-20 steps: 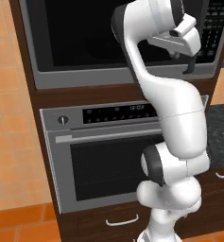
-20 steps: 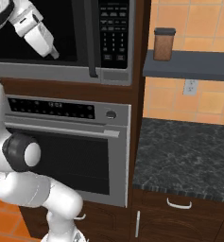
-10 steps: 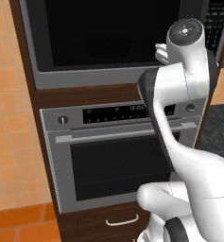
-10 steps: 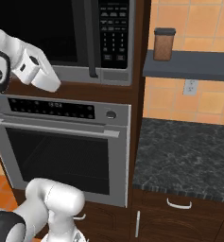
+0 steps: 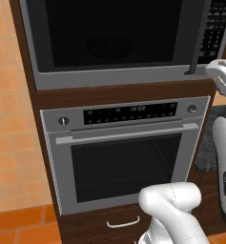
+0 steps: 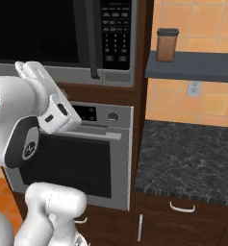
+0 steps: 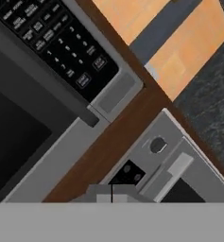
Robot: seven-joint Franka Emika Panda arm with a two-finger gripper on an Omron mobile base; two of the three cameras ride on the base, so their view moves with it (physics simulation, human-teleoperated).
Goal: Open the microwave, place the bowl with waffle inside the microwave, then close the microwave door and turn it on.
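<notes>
1. We see the microwave [image 5: 119, 40] built into the dark wood column above the oven [image 5: 126, 152], and its door [image 6: 36, 31] is closed flat against the silver frame.
2. Its slim dark handle [image 6: 92, 41] runs vertically just left of the black keypad [image 6: 116, 31]; in the hand view the keypad [image 7: 56, 45] sits at upper left, with the handle's lower end [image 7: 87, 117] beside it.
3. Our gripper [image 7: 111, 194] has its fingers pressed together, holding nothing, below the microwave's lower right corner in front of the oven's control strip.
4. Right of the column we see a dark speckled counter [image 6: 192, 158] and a brown jar [image 6: 166, 44] on a grey shelf [image 6: 197, 65].
</notes>
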